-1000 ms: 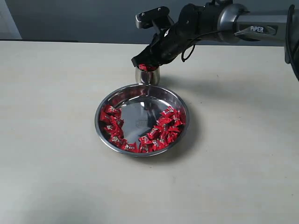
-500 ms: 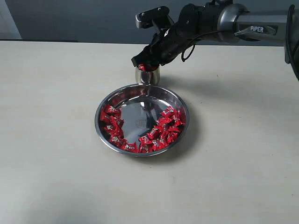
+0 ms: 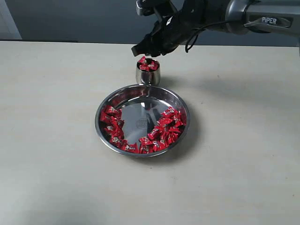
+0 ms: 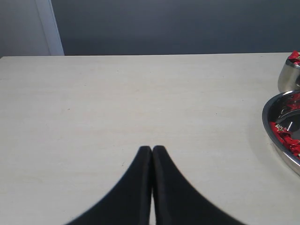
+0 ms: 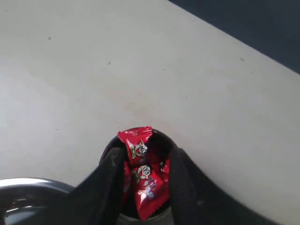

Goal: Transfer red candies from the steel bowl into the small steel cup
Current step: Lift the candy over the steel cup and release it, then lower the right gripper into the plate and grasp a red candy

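Note:
The small steel cup (image 3: 147, 76) stands just behind the steel bowl (image 3: 97, 123) and is heaped with red candies (image 3: 147, 64). More red candies (image 3: 164, 130) lie in two clusters along the bowl's left and right inner walls. My right gripper (image 3: 143, 50) hangs open a short way above the cup. In the right wrist view its fingers (image 5: 115, 161) stand apart with nothing between them, and the cup's candies (image 5: 145, 180) show through the gap. My left gripper (image 4: 152, 149) is shut and empty over bare table, far left of the bowl (image 4: 268, 117).
The pale table (image 3: 56, 178) spreads wide around the bowl. A dark wall runs behind the table's far edge. The right arm (image 3: 234, 14) reaches in from the upper right over the back of the table.
My right gripper has lifted from the cup's mouth to a short way above it. A candy it held at the rim now lies on top of the cup's heap.

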Controlling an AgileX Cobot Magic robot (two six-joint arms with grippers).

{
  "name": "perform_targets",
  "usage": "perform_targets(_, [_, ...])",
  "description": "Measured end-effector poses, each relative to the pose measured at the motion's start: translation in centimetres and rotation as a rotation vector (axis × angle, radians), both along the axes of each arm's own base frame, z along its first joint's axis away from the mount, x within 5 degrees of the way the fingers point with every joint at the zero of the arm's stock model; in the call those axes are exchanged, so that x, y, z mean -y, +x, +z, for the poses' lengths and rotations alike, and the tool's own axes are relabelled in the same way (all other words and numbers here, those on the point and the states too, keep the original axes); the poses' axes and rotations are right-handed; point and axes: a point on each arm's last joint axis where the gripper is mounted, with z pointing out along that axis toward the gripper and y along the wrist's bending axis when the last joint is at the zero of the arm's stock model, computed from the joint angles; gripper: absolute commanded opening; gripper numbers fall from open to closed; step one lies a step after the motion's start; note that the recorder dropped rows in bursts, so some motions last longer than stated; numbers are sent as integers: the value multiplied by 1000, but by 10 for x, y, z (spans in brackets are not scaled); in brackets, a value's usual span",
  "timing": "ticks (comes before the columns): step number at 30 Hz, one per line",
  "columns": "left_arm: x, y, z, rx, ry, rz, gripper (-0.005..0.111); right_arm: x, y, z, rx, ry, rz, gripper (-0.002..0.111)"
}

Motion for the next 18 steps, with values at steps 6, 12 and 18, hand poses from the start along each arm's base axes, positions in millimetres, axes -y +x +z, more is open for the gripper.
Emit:
perform_targets(6, [0, 0, 0, 0, 0, 0, 0, 0, -1, 1, -7, 1, 0, 33])
perform_targets(12, [0, 0, 0, 0, 0, 0, 0, 2, -7, 8, -46, -11, 15, 33])
perform_targets(18, [0, 0, 0, 0, 0, 0, 0, 1, -17, 27, -104, 54, 12, 33])
